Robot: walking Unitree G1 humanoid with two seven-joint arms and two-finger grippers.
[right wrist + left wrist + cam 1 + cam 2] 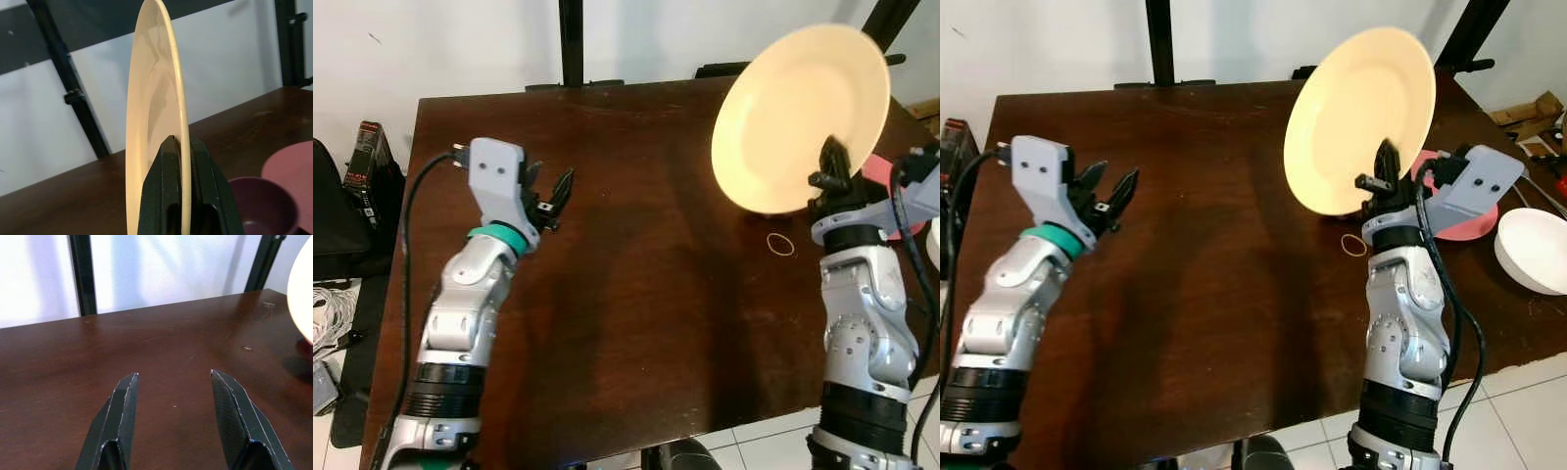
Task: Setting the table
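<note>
A cream-yellow plate (800, 113) stands on edge in the air above the right side of the dark wooden table (636, 294). My right gripper (830, 162) is shut on the plate's lower rim, one black finger on each face (178, 142). The plate's hollow side faces the table's middle. Over the left part of the table my left gripper (553, 196) is open, its two black fingers (122, 401) spread apart with nothing between them, a little above the bare wood.
A pink plate (1474, 227) and a white bowl (1536, 250) lie at the table's right edge, with a purple bowl (264, 203) beside the pink plate. A small rubber ring (780, 244) lies under the held plate. Black posts (571, 39) stand behind the table. Cables and boxes (362, 157) sit on the floor at left.
</note>
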